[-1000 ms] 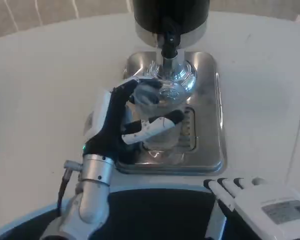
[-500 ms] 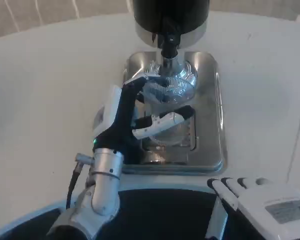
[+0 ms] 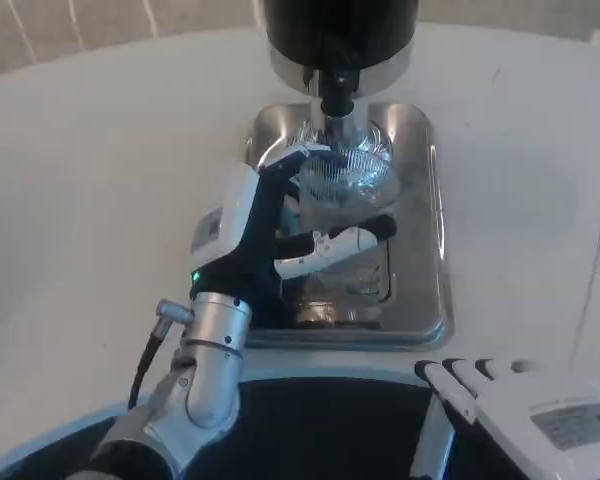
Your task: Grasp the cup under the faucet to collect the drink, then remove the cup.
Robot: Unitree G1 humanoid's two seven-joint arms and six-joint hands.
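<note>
A clear ribbed cup (image 3: 338, 190) stands on the steel drip tray (image 3: 420, 250), right below the black faucet (image 3: 335, 88) of the dark dispenser (image 3: 340, 35). My left hand (image 3: 270, 235) wraps around the cup from the left, with fingers behind its rim and the thumb across its front. The cup's lower part is hidden by the hand. My right hand (image 3: 525, 410) rests low at the picture's bottom right, away from the tray, fingers stretched out and holding nothing.
The tray has a slotted grate (image 3: 365, 280) in its middle. White table (image 3: 100, 180) spreads to the left and right of the tray. A dark curved edge (image 3: 320, 410) runs along the bottom.
My left hand and the cup have shifted up and to the right, toward the faucet. The right hand has stayed in place.
</note>
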